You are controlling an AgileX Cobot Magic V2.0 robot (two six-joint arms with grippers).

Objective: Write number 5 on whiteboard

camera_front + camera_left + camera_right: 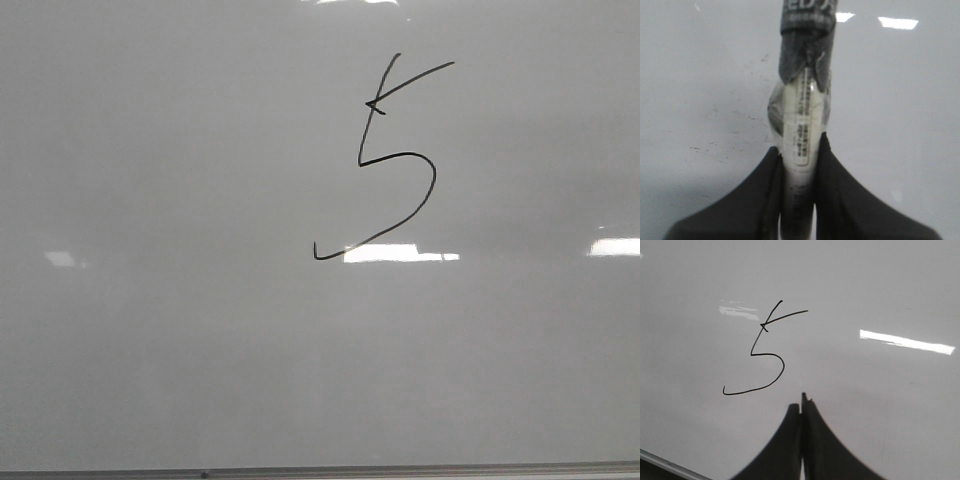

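While my left claw [799, 150] was clamped on a white-barrelled marker [802, 125], its two dark fingers [840, 200] pressed against the barrel from either side, the pen stood out past the fingertips towards the whiteboard [900, 125]; a grey band [805, 45] wrapped the far part of the barrel, and a printed label ran along the white part; the pen's tip lay beyond what that wrist camera showed, so I could not tell whether it touched the board; faint dark specks dotted the surface beside the marker. My right claw [803, 402] was closed with nothing between its fingers, the two dark tips meeting in a thin seam; the number 5 [760, 355] stood on the board ahead of those tips and off to one side, apart from them, its long curved tail the nearest stroke. From the front camera the number 5 [385, 160] sat in the upper middle of the whiteboard [150, 300], slanted, with its top stroke crossing the stem; a bright glare patch [400, 254] lay just at the tail's end; the thin grey rail [400, 470] ran along the board's bottom edge.
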